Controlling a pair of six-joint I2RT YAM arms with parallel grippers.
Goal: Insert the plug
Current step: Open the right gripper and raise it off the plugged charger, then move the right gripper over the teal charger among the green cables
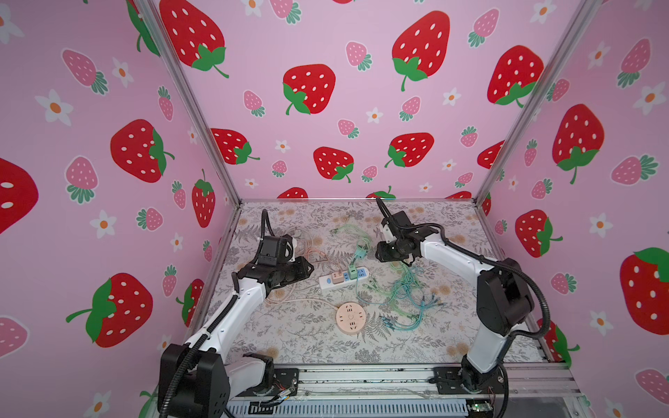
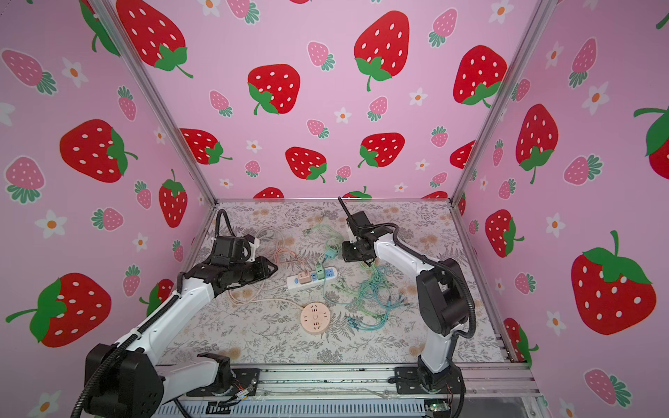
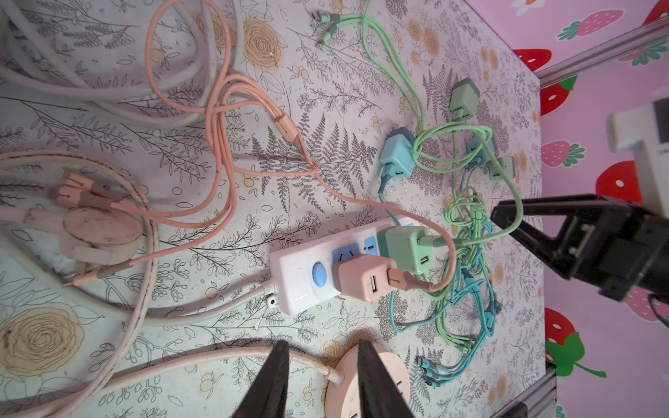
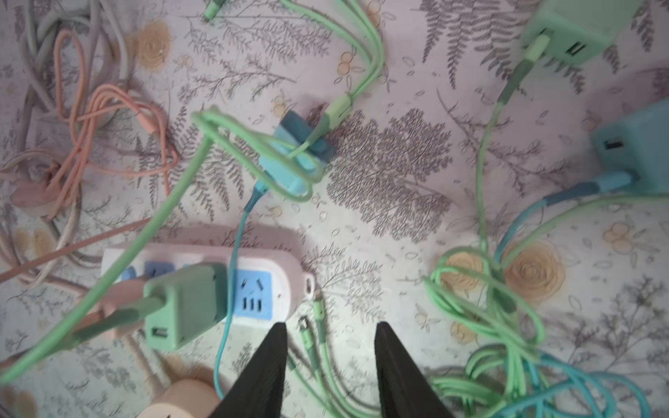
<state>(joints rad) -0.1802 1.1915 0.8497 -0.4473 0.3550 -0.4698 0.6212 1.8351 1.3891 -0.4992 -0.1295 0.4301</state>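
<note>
I see the floral table carrying a white strip, a round socket, pink cables, a green-blue cable tangle and loose chargers

A: Bright, evenly lit?
B: Yes, soft shadows beside the white power strip. Smeared in the right wrist view; bowed at the edges in both top views.
</note>
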